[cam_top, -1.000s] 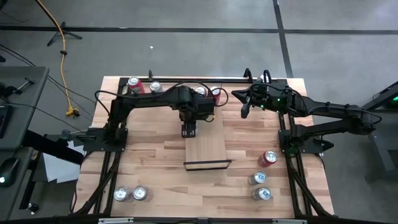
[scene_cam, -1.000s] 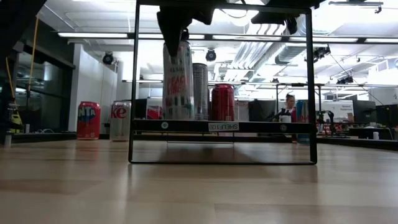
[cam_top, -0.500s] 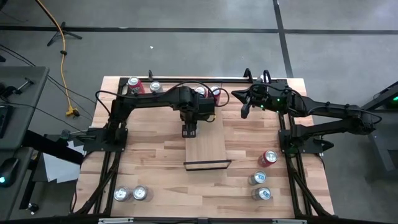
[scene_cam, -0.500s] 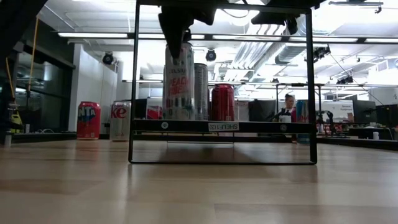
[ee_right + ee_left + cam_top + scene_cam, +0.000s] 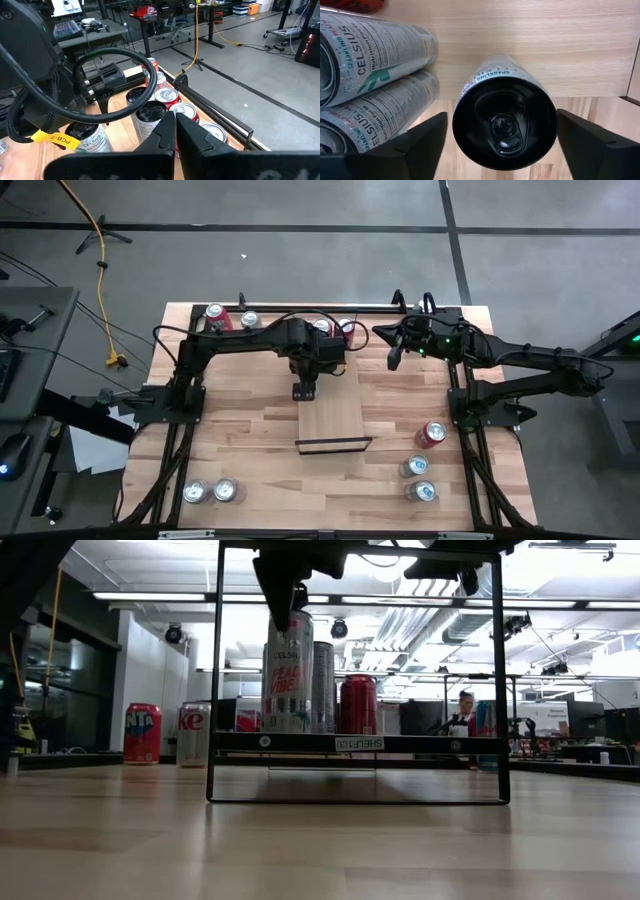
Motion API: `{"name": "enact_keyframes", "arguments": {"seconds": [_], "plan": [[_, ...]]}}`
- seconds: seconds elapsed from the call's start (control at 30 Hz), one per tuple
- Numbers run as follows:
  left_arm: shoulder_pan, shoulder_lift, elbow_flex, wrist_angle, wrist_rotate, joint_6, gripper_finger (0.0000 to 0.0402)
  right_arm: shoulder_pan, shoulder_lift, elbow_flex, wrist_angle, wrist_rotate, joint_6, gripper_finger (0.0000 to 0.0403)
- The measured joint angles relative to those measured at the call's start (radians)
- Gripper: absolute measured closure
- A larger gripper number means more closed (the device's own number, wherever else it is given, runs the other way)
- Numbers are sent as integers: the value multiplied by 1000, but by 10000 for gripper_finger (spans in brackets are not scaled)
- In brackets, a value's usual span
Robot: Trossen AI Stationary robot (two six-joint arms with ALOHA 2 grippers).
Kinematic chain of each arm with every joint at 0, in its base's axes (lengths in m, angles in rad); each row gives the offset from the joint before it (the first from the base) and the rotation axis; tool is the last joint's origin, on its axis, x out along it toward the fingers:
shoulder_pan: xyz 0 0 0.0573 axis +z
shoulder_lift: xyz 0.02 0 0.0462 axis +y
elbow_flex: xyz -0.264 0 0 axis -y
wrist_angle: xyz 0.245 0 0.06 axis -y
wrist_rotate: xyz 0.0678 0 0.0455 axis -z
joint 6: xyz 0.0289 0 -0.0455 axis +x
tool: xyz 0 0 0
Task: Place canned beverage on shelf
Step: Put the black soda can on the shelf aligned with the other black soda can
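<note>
**A:** Where is the left arm?

**B:** It reaches from the table's left edge across toward the middle of the far side, and the left gripper [image 5: 305,391] hangs over the middle of the shelf's left edge. Its fingers [image 5: 422,142] are spread, one on either side of the can [image 5: 504,122], with a gap showing on the left side only in the wrist view. So the can is let go, not pinched.

**A:** And the can itself?

**B:** It stands upright on the shelf board about midway along, a tall slim silver can [image 5: 288,672] with "PEACH VIBE" lettering and a dark top with a pull tab.

**A:** The right arm?

**B:** It stretches in from the right edge. The right gripper [image 5: 393,358] sits above the far edge, right of the shelf, with its fingers pressed together on nothing.

**A:** How much room is there around the shelf?

**B:** The shelf is a pale plain-wood board with thin black rails, and its near half is bare. Striped butcher-block table [image 5: 260,450] lies open on both sides of it. More cans [image 5: 232,318] cluster along the far edge, a pair [image 5: 211,492] stands at the near left corner, and three [image 5: 422,463] stand near the right edge.
</note>
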Motion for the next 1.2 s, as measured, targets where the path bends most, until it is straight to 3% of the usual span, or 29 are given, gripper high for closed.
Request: {"name": "enact_keyframes", "arguments": {"seconds": [0.23,0.47,0.6,0.77,0.93,1.07,1.2], "plan": [[0,-21,80,-28,5,-6,50,0,0,0,11,0,0,402],[-10,-230,77,64,-22,-126,49,0,11,5,112,-61,-40,390],[-43,-431,-63,268,-157,-185,49,0,73,71,87,-93,-52,337],[-98,-693,-391,499,-346,-293,49,0,219,236,-20,-236,-80,232],[-127,-904,-663,679,-377,-431,49,0,398,477,-334,-343,-107,125],[-136,-995,-762,752,-400,-503,49,0,556,692,-585,-413,-199,73],[-140,-1035,-780,781,-419,-502,49,0,705,877,-755,-473,-307,54]]}}
